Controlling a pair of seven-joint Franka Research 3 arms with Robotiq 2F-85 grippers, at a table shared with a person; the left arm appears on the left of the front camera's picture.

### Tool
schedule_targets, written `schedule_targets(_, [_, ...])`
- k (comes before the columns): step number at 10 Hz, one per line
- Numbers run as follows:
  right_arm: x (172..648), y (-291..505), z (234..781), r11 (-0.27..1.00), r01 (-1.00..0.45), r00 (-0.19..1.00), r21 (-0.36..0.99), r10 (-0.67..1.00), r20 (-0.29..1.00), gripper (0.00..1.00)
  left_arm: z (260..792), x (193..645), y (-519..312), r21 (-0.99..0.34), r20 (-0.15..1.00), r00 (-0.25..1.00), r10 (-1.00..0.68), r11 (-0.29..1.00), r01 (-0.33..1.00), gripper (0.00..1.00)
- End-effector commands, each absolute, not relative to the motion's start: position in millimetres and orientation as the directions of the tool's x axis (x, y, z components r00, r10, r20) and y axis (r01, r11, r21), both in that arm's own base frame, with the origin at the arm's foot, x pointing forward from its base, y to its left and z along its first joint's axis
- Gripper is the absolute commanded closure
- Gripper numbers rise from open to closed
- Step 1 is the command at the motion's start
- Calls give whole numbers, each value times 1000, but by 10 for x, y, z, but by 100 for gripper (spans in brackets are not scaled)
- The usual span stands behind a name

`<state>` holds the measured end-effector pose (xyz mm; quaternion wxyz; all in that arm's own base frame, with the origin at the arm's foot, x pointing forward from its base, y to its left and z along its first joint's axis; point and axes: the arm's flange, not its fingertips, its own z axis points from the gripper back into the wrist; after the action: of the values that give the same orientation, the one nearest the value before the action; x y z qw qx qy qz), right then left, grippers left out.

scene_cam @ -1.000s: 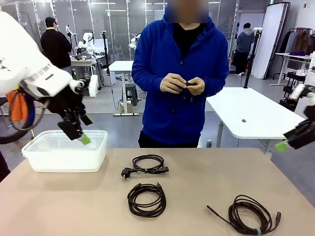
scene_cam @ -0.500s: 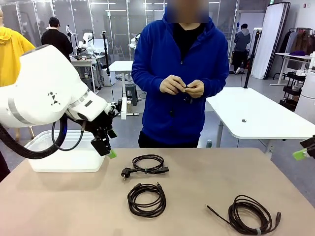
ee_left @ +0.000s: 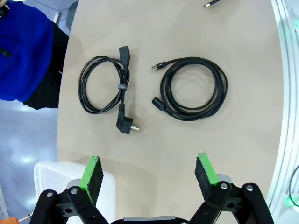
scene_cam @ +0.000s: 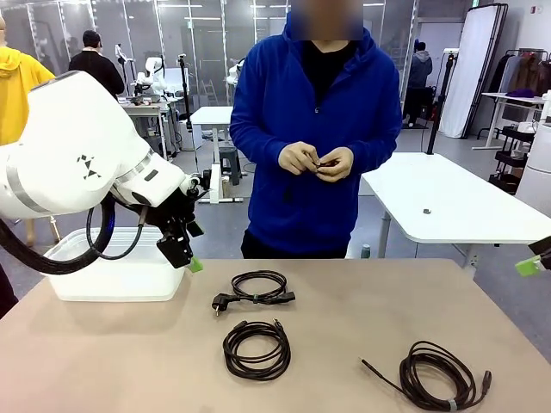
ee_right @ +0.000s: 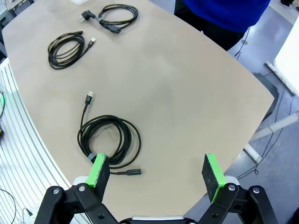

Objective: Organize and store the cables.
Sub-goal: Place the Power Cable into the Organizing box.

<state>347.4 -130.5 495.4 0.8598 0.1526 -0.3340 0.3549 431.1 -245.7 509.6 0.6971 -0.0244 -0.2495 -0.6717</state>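
Tan table (scene_cam: 362, 310) first: none of your cables is stored yet. The plugged power cord coil (scene_cam: 256, 288) lies just right of the white plastic bin (scene_cam: 112, 280), the USB cable coil (scene_cam: 256, 349) further from it towards you, and the larger coil (scene_cam: 439, 375) farthest from it. Your left gripper (ee_left: 149, 172) hovers at the bin's right corner, jaws wide, empty. Your right gripper (ee_right: 156, 170), equally wide and empty, hangs at the table end opposite the bin. The arm hides part of the bin, which is probably empty. All three coils remain.

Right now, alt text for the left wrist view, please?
The open left gripper hangs above a tan table with two black cables lying apart: a power-plug coil and a second coil. A white bin corner shows beside it.
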Motion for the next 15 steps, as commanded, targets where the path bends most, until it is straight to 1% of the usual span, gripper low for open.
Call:
schedule_targets(1, [3485, -1295, 4975, 713, -701, 536, 32, 496, 682, 0, 4972, 4286, -2502, 263, 440, -43, -897, 83, 961, 0])
schedule_targets(3, [3485, -1295, 4975, 713, -701, 536, 32, 496, 682, 0, 4800, 4431, -2716, 301, 423, -75, -903, 62, 952, 0])
schedule_targets(4, [3485, -1295, 4975, 713, -701, 536, 32, 496, 682, 0, 4705, 4513, -2838, 296, 403, -75, -912, 53, 954, 0])
schedule_targets(5, [3485, -1295, 4975, 713, -701, 536, 32, 496, 682, 0, 4592, 4637, -3013, 304, 338, -70, -939, 38, 952, 0])
schedule_targets(6, [3485, -1295, 4975, 713, -701, 536, 32, 496, 682, 0, 4550, 4760, -3149, 321, 307, -71, -949, 33, 947, 0])
schedule_targets(8, [3485, -1295, 4975, 713, -701, 536, 32, 496, 682, 0, 4520, 4933, -3360, 318, 289, -87, -953, 10, 948, 0])
schedule_targets(10, [3485, -1295, 4975, 713, -701, 536, 32, 496, 682, 0, 4437, 5053, -3489, 293, 257, -93, -962, -14, 956, 0])
schedule_targets(13, [3485, -1295, 4975, 713, -701, 536, 32, 496, 682, 0, 4408, 5126, -3529, 273, 245, -82, -966, -13, 962, 0])
schedule_targets(15, [3485, -1295, 4975, 713, -701, 536, 32, 496, 682, 0, 4368, 5320, -3571, 227, 205, -86, -975, -38, 973, 0])
